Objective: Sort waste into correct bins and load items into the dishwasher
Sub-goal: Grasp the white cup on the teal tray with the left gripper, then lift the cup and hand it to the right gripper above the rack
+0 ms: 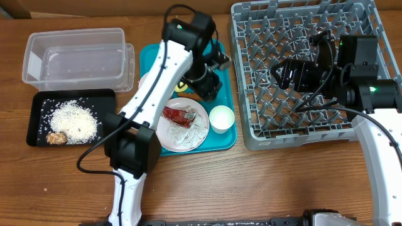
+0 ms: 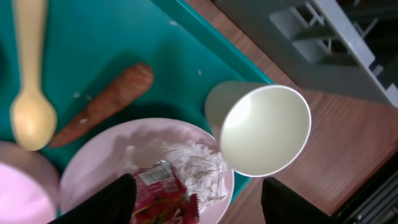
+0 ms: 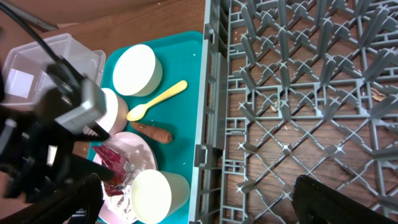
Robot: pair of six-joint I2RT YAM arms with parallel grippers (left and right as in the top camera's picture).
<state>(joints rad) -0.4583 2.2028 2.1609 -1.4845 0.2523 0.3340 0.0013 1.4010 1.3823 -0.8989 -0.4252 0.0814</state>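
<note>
Left wrist view is showing the left gripper (image 2: 199, 208) hanging open over the tray beside the plate (image 2: 93, 162), with the red wrapper (image 2: 163, 194) lying on it, so moving over the plate and pinching only the wrapper is probably working best.

From above, can't see the middle of the teal tray (image 1: 229, 139) under the left arm (image 1: 160, 75). Only a thin edge of a bowl (image 1: 144, 81) peeking out beside it. Part of the plate (image 1: 188, 135) covered too. Too small to tell much about the brown lump (image 1: 57, 137).

In the left wrist view, fuzzy and cut off at the top: the spoon (image 2: 28, 93). Cut off at the bottom: the wrapper (image 2: 163, 194). Just a grey blur in the top corner: the rack (image 2: 323, 43).

In the right wrist view, cut off at the bottom: the cup (image 3: 155, 194). Half hidden behind the blurry left arm: the clear tub (image 3: 37, 59).
</note>
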